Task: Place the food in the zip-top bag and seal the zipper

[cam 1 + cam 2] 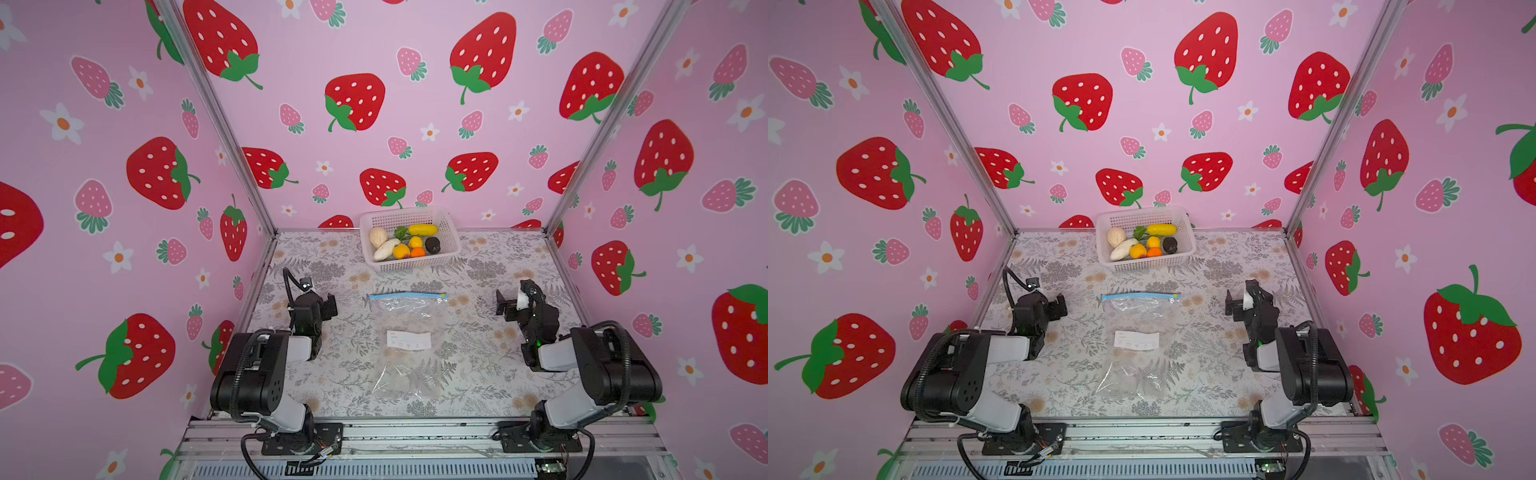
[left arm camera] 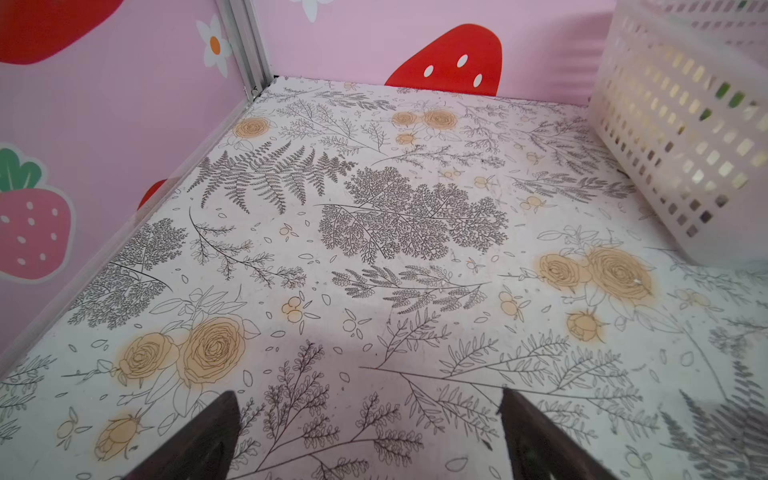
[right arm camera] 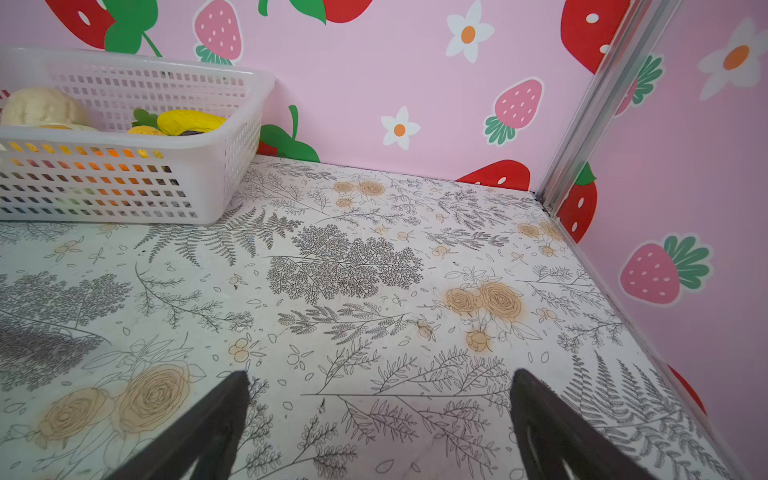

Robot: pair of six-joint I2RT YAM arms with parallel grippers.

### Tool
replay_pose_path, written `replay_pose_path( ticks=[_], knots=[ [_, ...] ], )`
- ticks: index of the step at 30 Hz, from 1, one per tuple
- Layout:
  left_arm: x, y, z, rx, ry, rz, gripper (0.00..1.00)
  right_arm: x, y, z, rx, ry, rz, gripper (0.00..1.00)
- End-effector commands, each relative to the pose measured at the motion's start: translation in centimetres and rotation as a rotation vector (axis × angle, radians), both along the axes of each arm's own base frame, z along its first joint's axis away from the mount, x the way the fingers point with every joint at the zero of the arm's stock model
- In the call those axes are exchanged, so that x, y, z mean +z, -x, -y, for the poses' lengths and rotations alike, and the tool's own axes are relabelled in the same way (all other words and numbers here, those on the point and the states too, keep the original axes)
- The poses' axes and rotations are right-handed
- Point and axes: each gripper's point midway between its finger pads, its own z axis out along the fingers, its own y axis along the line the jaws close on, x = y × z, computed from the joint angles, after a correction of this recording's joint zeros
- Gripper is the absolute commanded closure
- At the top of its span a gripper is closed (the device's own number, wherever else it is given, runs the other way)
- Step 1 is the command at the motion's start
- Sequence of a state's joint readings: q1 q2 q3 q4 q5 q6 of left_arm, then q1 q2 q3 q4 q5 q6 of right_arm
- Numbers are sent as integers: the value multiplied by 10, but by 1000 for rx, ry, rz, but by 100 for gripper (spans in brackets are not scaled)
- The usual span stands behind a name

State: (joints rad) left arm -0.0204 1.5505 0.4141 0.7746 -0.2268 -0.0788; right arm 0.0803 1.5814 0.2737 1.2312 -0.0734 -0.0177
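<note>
Filling the basket [image 1: 452, 232] beyond the zip-top bag [image 1: 409, 357], the food [image 1: 401, 251] lies untouched; left gripper [image 1: 331, 306] and right gripper [image 1: 501, 306] gape empty.

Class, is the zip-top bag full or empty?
Empty: the zip-top bag lies flat, and the food sits in the basket.

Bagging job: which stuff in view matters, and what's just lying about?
Job:
toy food, piled at the back
clear bag, flat mid-table
blue zipper strip, on the bag's far edge

Just there:
white basket holding the food
floral table cover
strawberry walls
</note>
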Motion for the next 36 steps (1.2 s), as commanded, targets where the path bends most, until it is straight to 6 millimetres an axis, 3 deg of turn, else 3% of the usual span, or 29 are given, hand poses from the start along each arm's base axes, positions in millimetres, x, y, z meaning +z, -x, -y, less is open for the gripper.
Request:
replay_pose_path(
  ticks=[1, 36],
  knots=[
    [15, -9, -2, 9, -3, 45, 1, 4, 0, -2, 20, 6, 16, 1],
    [15, -8, -2, 9, -5, 45, 1, 5, -1, 6, -26, -4, 20, 1]
  ],
)
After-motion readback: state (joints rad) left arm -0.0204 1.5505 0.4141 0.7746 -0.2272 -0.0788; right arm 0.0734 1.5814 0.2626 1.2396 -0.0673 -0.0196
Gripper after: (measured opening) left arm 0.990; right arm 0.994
